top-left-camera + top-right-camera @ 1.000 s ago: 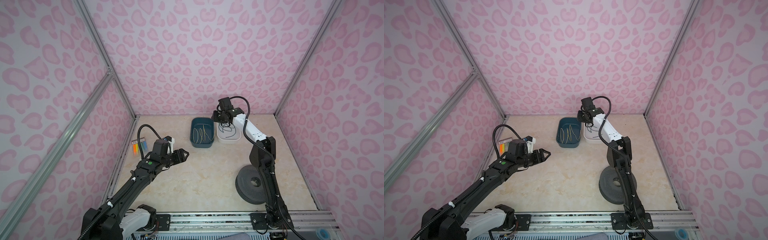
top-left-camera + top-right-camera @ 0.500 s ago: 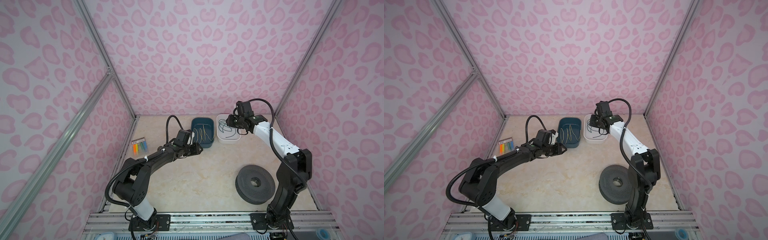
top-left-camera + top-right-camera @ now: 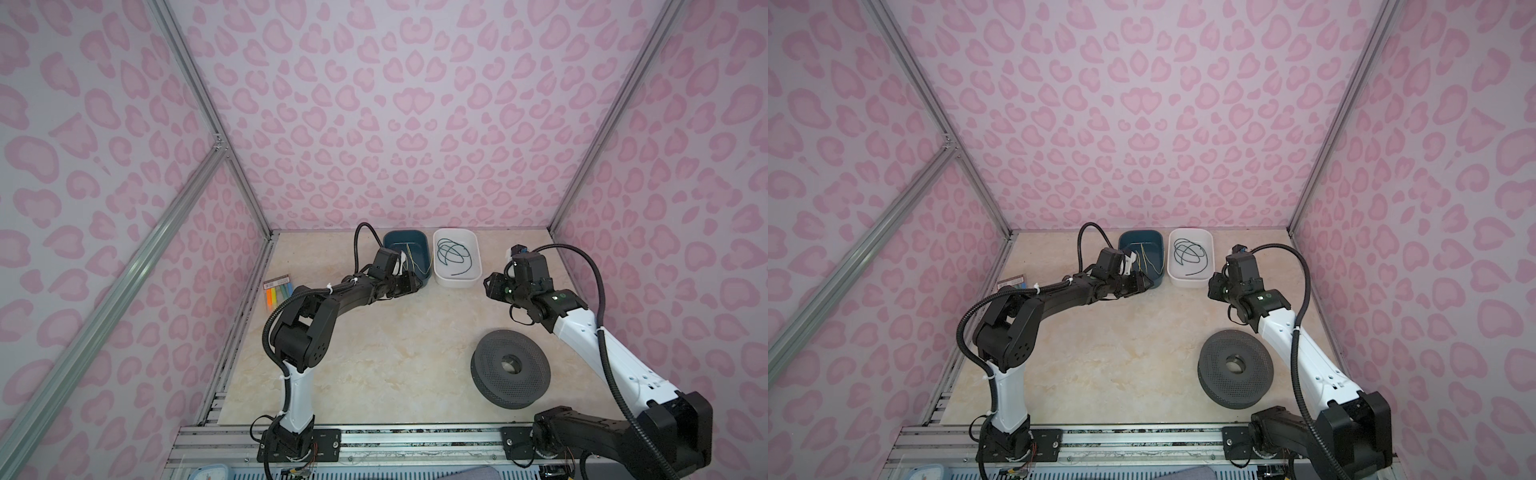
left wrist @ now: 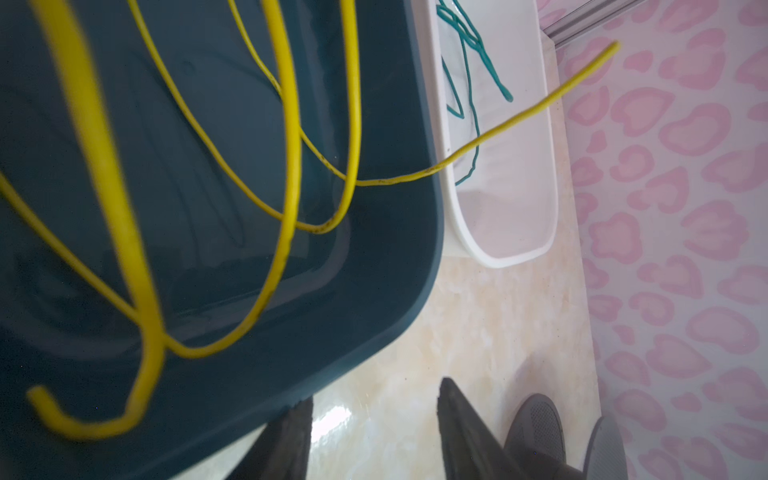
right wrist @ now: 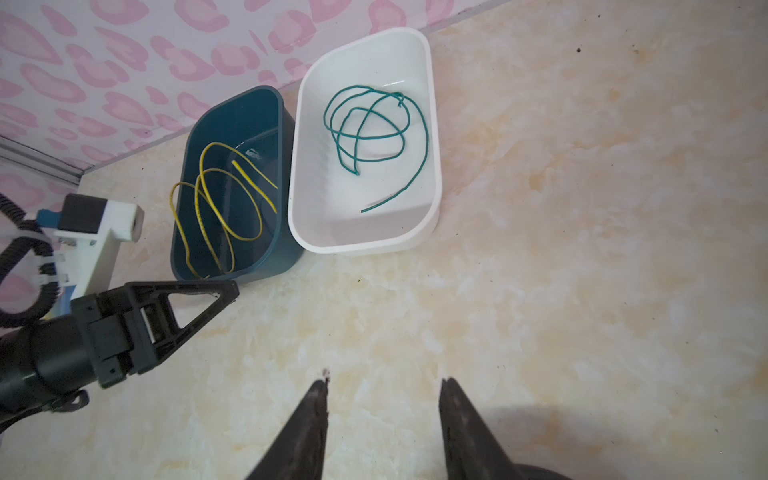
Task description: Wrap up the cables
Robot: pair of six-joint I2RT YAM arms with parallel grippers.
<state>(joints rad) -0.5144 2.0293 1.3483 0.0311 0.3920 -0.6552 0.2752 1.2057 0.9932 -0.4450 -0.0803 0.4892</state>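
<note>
Pink leopard-print walls point(image 3: 415, 124) boxed in a glossy beige marble-look tabletop point(image 3: 374, 353). At the back, two rounded plastic bins stood side by side, one teal point(image 3: 405, 241) and one white point(image 5: 324, 224). The yellow wire point(image 4: 293, 124) was thin and stringy, lying in loose floppy loops inside the teal bin. One end stuck out over the rim toward the white bin, which held a tangled dark green cord point(image 5: 384, 201). The left gripper point(image 4: 372, 399) sat right at the near end of the teal bin, its dark wedge-shaped fingers a moderate gap apart with nothing between them. Couldn't tell whether a fingertip was actually touching the bin wall, honestly. The right gripper point(image 5: 382, 384) hung over bare tabletop in front of the white bin and clear of it, its jaws also parted and empty. A dark round spool point(image 3: 528, 374) with perforated faces and a centre hole lay flat near the front right, well away from both bins.
</note>
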